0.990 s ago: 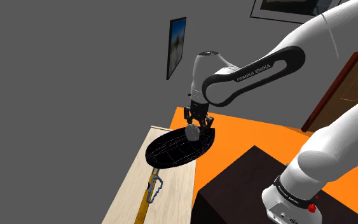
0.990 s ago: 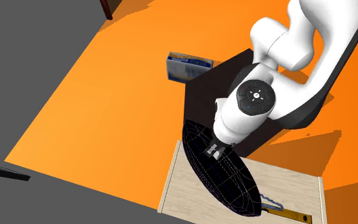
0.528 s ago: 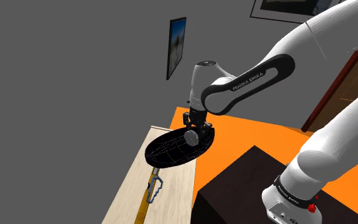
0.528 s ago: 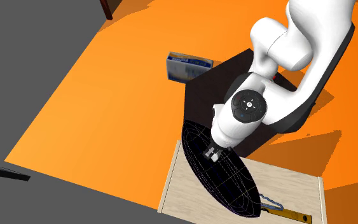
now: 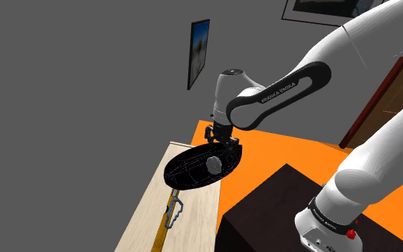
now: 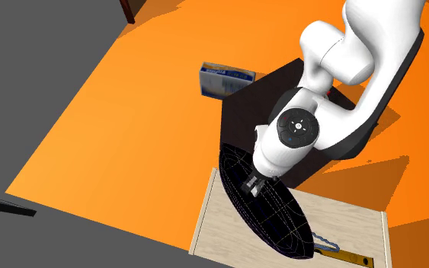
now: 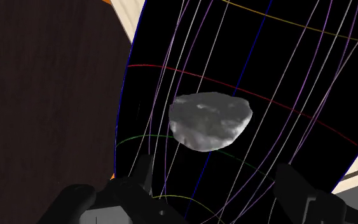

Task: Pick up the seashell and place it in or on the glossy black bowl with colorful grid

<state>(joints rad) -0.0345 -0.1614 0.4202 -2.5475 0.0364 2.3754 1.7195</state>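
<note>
One grey seashell (image 7: 210, 121) lying loose inside the black grid-lined bowl (image 7: 285, 76) on the desk (image 5: 142, 222). End effector (image 7: 217, 181) spread wide just above, gripping nothing. Seemingly no hold needed, with placement apparently done.

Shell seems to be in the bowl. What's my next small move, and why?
Probably lift the gripper straight up and clear. The grey seashell lies inside the black grid-lined bowl, and the open fingers stand apart above it without touching it, so the placing looks done. A vertical retreat should avoid nudging the shell.
</note>
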